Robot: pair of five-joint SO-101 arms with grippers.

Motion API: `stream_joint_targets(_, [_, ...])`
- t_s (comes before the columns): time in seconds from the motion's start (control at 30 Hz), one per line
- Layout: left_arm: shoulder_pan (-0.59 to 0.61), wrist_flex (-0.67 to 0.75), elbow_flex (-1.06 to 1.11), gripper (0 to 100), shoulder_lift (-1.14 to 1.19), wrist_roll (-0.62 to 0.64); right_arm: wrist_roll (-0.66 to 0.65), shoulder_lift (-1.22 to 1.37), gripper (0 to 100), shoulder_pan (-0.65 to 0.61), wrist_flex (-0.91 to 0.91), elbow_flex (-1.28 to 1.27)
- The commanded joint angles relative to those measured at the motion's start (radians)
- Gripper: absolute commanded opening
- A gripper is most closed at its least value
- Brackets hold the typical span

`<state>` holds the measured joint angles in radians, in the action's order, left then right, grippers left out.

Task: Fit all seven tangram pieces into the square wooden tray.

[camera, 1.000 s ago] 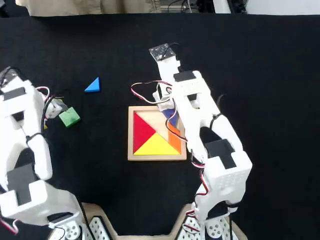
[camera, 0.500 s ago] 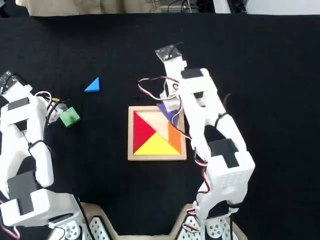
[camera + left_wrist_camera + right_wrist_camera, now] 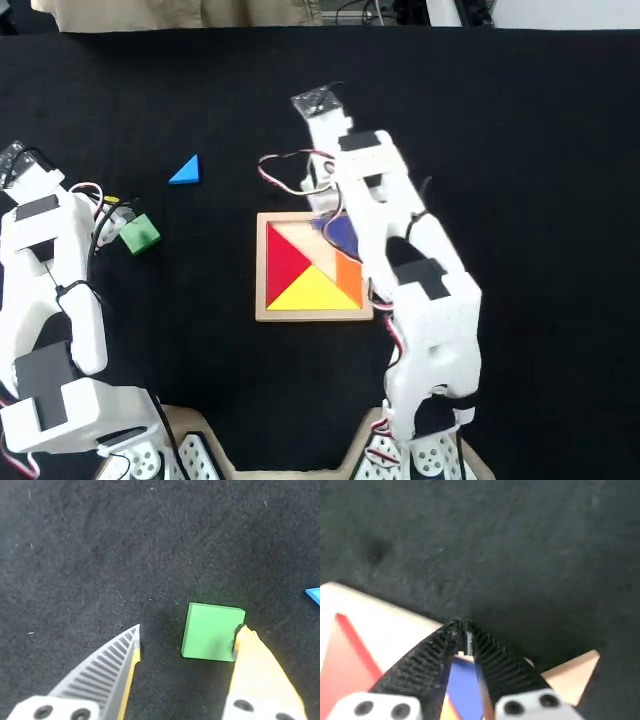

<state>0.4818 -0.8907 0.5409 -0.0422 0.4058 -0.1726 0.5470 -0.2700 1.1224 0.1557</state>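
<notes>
The square wooden tray (image 3: pixel 312 315) lay in the middle of the black bench (image 3: pixel 520 150). Inside it a red triangle (image 3: pixel 285 262) filled the left side and a yellow triangle (image 3: pixel 312 292) the near side, their edges meeting. An orange piece (image 3: pixel 349 272) sat against the right wall, partly hidden by the right arm. A dark blue piece (image 3: pixel 343 232) lay at the far right corner, also half covered by that arm. Bare wood showed between the red triangle and the dark blue piece.

The right end effector (image 3: pixel 463 625) hung over the tray's far edge with its black fingers (image 3: pixel 415 670) closed tip to tip. The dark blue piece showed beneath it, in the narrow space between the finger bases. The tips did not pinch that piece.

Two pieces lay outside the tray, well to its left. A small blue triangle (image 3: pixel 186 171) was farther back on the bench, and a green square (image 3: pixel 138 233) sat nearer the left arm. The left end effector (image 3: pixel 189 628) was spread open low over the bench, one finger overlapping the green square's edge while the other stood off to its other side on bare cloth.
</notes>
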Motion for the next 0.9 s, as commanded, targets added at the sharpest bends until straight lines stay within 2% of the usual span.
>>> stream_joint_targets(0.0, [0.002,0.015,-0.007,30,-0.037,0.006,0.005,-0.019,1.1,-0.025,0.057,0.067])
stream_joint_targets(0.2, [0.002,0.015,-0.007,30,-0.037,0.006,0.005,-0.062,1.1,0.008,0.063,0.035])
stream_joint_targets(0.43, [0.002,0.015,-0.007,30,-0.037,0.006,0.005,-0.165,1.1,-0.120,-0.012,-0.136])
stream_joint_targets(0.53, [0.002,0.015,-0.007,30,-0.037,0.006,0.005,-0.165,1.1,-0.130,-0.069,-0.174])
stream_joint_targets(0.87, [0.002,0.015,-0.007,30,-0.037,0.005,-0.044,-0.064,1.1,0.003,-0.068,-0.114])
